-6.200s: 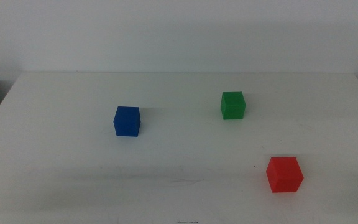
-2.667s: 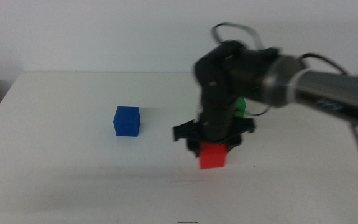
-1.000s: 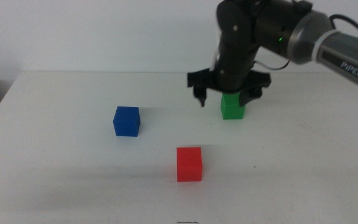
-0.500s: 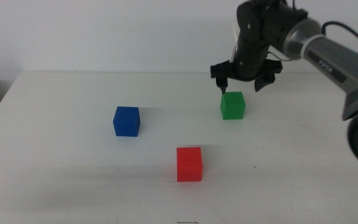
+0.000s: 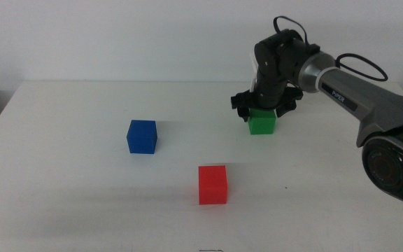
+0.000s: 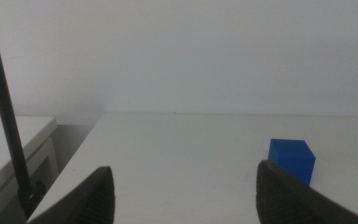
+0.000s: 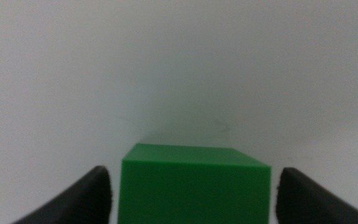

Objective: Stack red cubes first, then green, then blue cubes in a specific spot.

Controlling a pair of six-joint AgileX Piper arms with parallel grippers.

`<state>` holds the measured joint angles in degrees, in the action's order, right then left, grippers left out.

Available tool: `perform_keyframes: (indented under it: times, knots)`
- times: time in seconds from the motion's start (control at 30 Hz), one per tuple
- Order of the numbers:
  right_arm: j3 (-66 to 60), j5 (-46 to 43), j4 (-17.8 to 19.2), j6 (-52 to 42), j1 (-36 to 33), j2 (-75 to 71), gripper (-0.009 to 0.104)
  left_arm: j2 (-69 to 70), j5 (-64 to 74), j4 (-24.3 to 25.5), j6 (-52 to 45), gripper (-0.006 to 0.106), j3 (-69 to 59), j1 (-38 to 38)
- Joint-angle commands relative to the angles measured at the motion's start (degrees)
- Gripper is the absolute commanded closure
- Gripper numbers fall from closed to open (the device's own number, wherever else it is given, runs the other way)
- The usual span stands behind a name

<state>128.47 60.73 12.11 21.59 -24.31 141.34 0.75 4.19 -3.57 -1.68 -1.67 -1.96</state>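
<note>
In the middle view the right claw sits in the upper right of the frame, lowered over the green cube at the far side of the white bench. Its dark jaws stand spread apart, one on each side of the cube's top. The right wrist view confirms this: the green cube fills the space between the two jaws, and a sliver of pale bench shows between each jaw and the cube's side, so the claw straddles the cube without pinching it. The cube rests flat on the bench.

The red cube stands alone on the bench just below the centre of the middle view, well apart from the green cube and from the right claw. The blue cube stands left of centre, above and to the left of the red one, also on its own.

The left claw waits off the bench's lower left; only a dark sliver of it shows at the bottom left corner of the middle view. In the left wrist view its jaws are wide apart with nothing between them, and the blue cube lies ahead on the bench near one jaw.
</note>
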Motion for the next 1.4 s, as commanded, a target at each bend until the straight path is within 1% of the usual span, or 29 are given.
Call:
perform_keyframes:
  times: [0.0,0.03,0.1,0.13,0.3,0.4,0.6,0.7,0.8,0.9,1.03,1.17,1.37]
  knots:
    - [2.0,-1.2,1.7,-0.6,0.6,-3.8,0.045,1.2,-4.5,-0.6,0.0,0.026,0.1,0.1]
    - [2.0,-1.2,1.6,-1.1,0.6,-3.8,0.057,1.2,-4.5,-0.6,0.0,0.026,0.1,0.1]
    - [2.0,0.0,1.4,-3.5,0.6,-4.6,0.092,1.2,-4.5,-0.6,0.0,0.026,0.1,0.1]
    - [2.0,0.5,1.4,-3.9,0.6,-5.3,0.097,1.2,-4.5,-0.6,0.0,0.026,0.1,0.1]
    - [-0.5,3.4,2.2,-1.2,0.1,-11.2,0.096,1.2,-4.5,-0.6,0.0,0.026,0.1,0.1]
    - [-6.8,2.3,4.5,1.9,-1.5,-17.7,0.096,1.2,-4.5,-0.6,0.0,0.026,0.1,0.1]
    - [-22.0,0.4,8.6,12.1,-9.6,-29.8,0.096,1.2,-4.5,-0.6,0.0,0.026,0.1,0.1]
    - [-23.1,0.9,10.2,16.6,-13.8,-31.9,0.096,1.2,-4.5,-0.6,0.0,0.026,0.1,0.1]
    - [-23.1,1.8,9.8,20.5,-17.2,-31.9,0.096,1.2,-4.5,-0.6,0.0,0.026,0.1,0.1]
    - [-23.1,3.2,9.0,23.6,-19.7,-31.6,0.096,1.2,-4.5,-0.6,0.0,0.026,0.1,0.1]
    - [-23.3,3.1,9.0,27.4,-22.4,-31.3,0.096,1.2,-4.5,-0.6,0.0,0.026,0.1,0.1]
    - [-23.4,3.2,8.9,29.7,-23.7,-30.7,0.096,1.2,-4.5,-0.6,0.0,0.026,0.1,0.1]
    - [-25.1,3.2,7.7,30.6,-24.1,-29.4,0.096,1.2,-4.5,-0.6,0.0,0.026,0.1,0.1]
